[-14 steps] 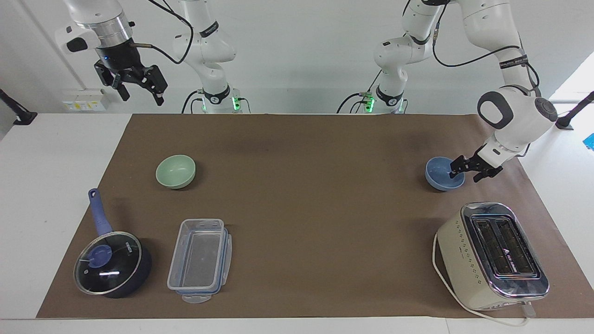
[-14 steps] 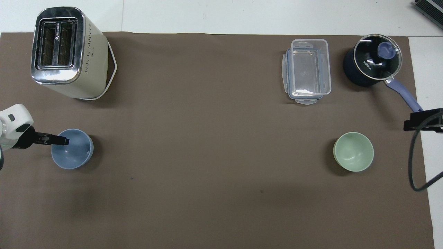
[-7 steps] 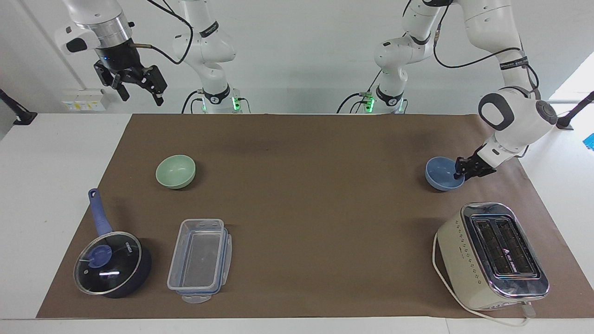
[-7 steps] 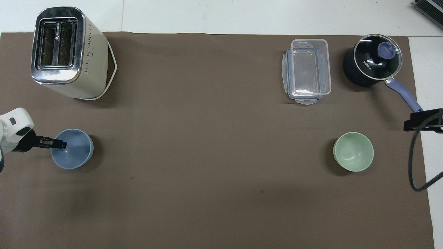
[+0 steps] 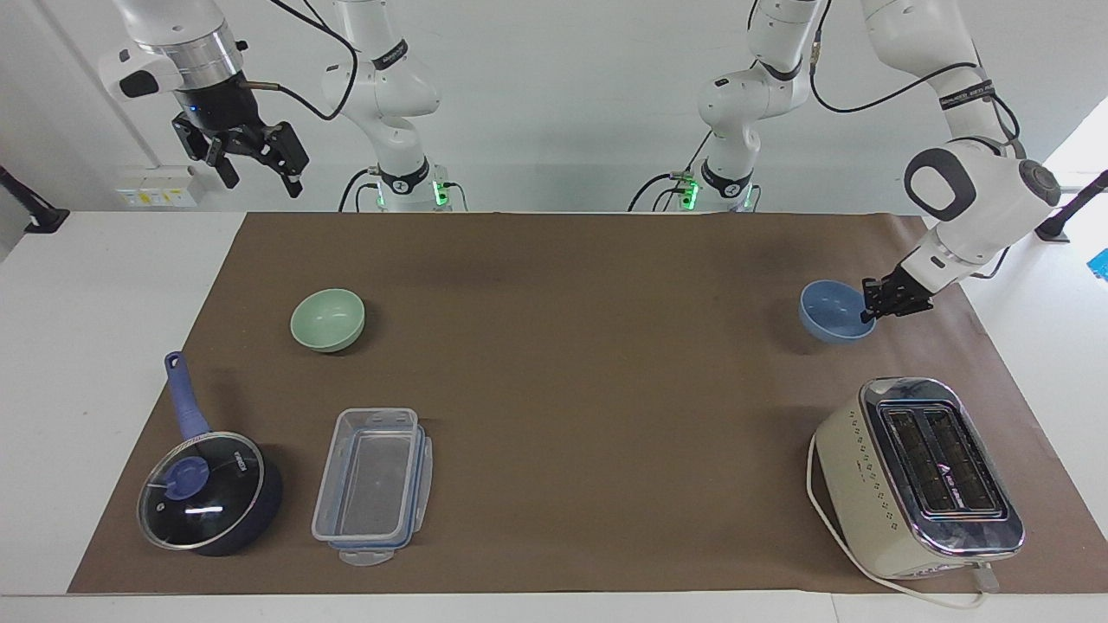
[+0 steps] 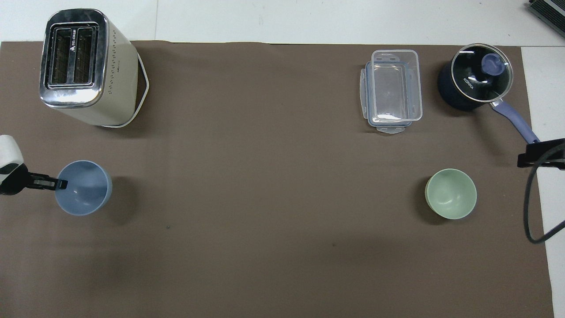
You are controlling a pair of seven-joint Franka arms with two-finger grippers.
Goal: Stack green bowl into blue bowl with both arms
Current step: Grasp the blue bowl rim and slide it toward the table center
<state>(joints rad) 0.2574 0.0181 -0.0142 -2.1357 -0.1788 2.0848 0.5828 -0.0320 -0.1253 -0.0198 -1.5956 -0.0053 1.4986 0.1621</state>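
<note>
At the left arm's end, your left gripper (image 5: 868,308) was clamped on the blue bowl (image 5: 833,311) rim; green bowl (image 5: 327,319) sat well apart toward the right arm's end, under the raised, open right gripper (image 5: 260,169).

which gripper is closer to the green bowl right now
The right. The right gripper hangs open in the air at the green bowl's end of the table, touching nothing. The left gripper is at the other end, shut on the blue bowl's rim.
</note>
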